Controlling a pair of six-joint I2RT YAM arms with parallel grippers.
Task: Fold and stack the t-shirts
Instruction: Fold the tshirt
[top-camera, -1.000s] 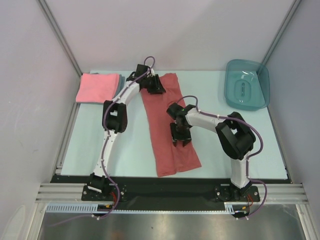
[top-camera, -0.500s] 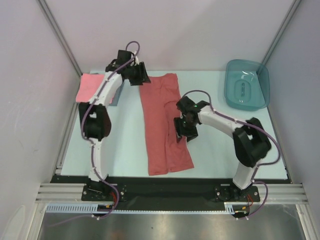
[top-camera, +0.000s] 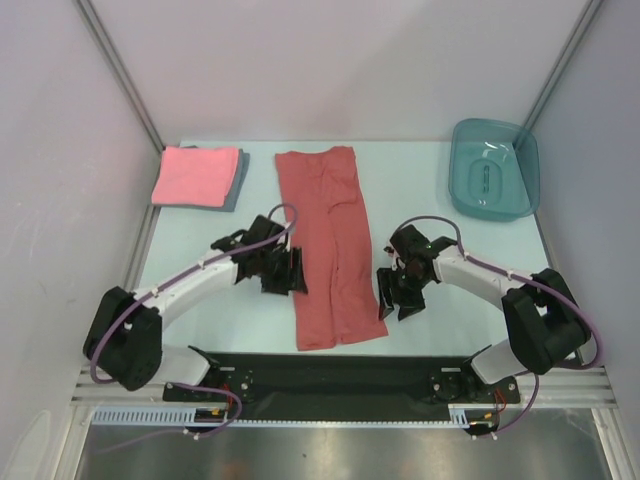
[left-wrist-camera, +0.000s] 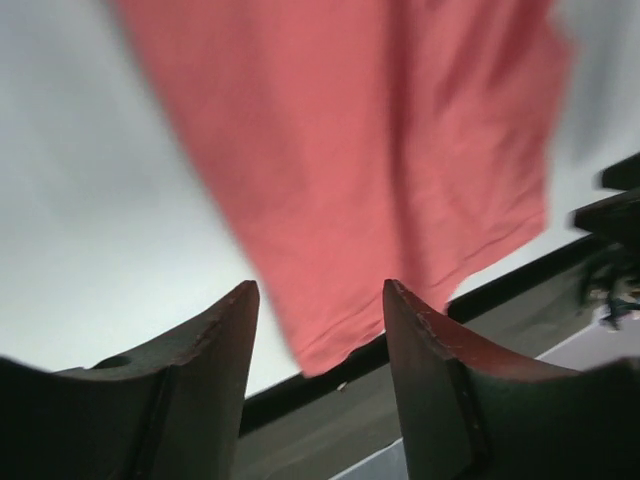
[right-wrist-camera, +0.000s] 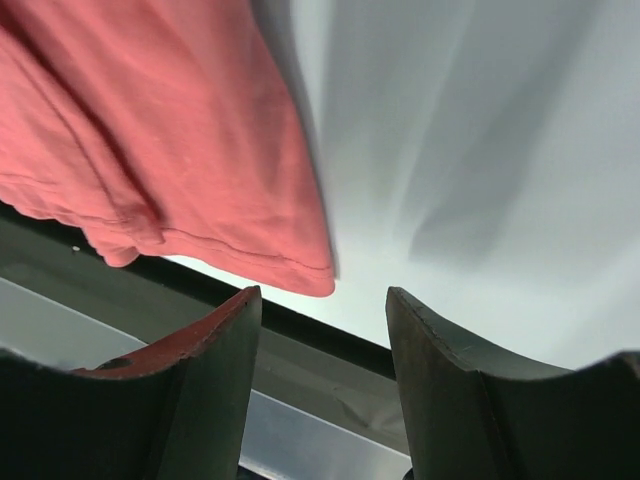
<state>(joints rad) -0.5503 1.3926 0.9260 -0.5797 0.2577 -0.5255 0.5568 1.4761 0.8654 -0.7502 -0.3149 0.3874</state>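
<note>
Pale table (top-camera: 410, 190) walled in by white panels, black strip along the near edge. Left gripper (top-camera: 285, 272): jaws apart, nothing between them; in its wrist view (left-wrist-camera: 320, 300) the gap frames the near end of the red shirt (left-wrist-camera: 370, 170). It sits at that shirt's left edge, low; contact with the cloth cannot be told. Left arm folded flat, elbow swung far out to the left, forearm running right toward the shirt. Right gripper (top-camera: 397, 298): jaws also apart and empty, just right of the shirt's near right corner, which shows in its wrist view (right-wrist-camera: 322, 300). Right arm mirrors it, elbow out to the right, forearm reaching left. Red shirt (top-camera: 325, 245) lies as a long strip down the table's middle, far edge to near edge. Pink shirt (top-camera: 195, 175) folded square at the far left, on the grey-blue shirt (top-camera: 240, 172), of which only a sliver shows. Tub (top-camera: 493, 168) far right. Left wrist view is blurred.
</note>
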